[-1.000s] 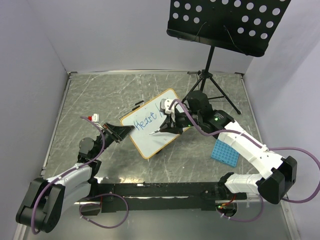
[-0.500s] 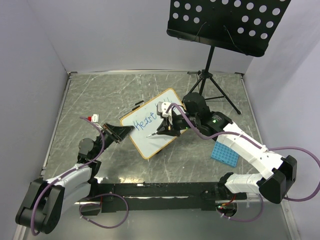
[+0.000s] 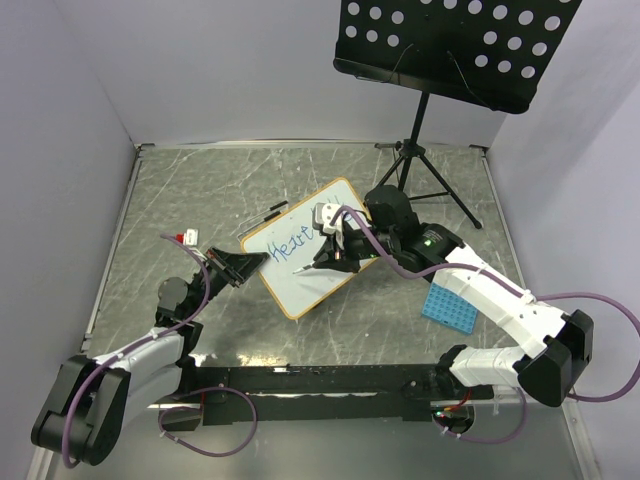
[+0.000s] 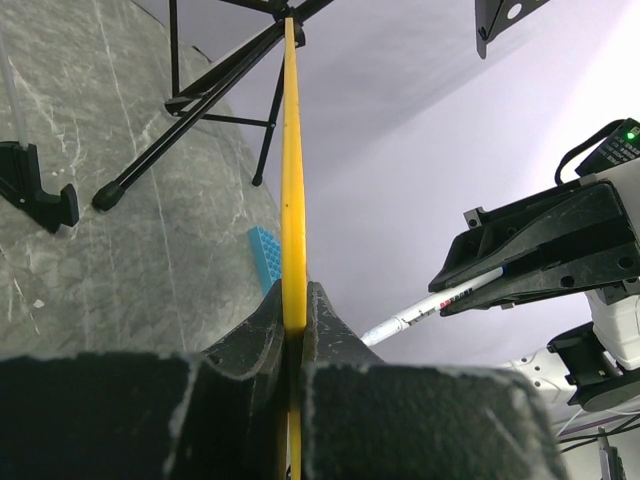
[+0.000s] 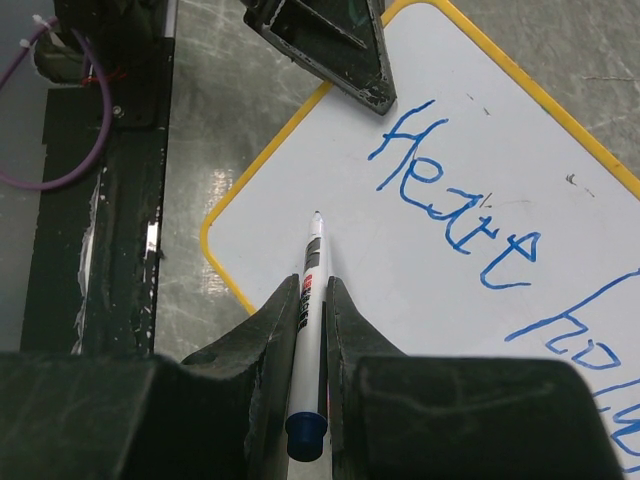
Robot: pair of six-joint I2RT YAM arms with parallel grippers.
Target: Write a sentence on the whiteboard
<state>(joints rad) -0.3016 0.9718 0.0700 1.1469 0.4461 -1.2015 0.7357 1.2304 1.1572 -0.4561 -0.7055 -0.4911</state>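
The whiteboard [image 3: 300, 270] with its yellow-orange frame lies tilted in the middle of the table. Blue lettering [image 5: 455, 205] reads "Heart", and a second word starts at the right edge. My left gripper [image 3: 243, 265] is shut on the board's left edge; in the left wrist view the frame [image 4: 292, 180] runs edge-on between the jaws. My right gripper [image 3: 330, 255] is shut on a white marker [image 5: 312, 300] with a blue end. Its tip [image 5: 317, 216] sits over the blank lower-left part of the board, below "Heart". The marker also shows in the left wrist view [image 4: 430, 308].
A black perforated music stand [image 3: 450, 45] stands at the back right, its tripod legs [image 3: 420, 170] just behind the board. A blue grid tray [image 3: 450, 300] lies inside the bend of the right arm. A small red-and-white part is mounted on the left arm.
My right gripper has moved slightly left over the board with the marker, staying over the blank area below "Heart". The left gripper and board have stayed put.
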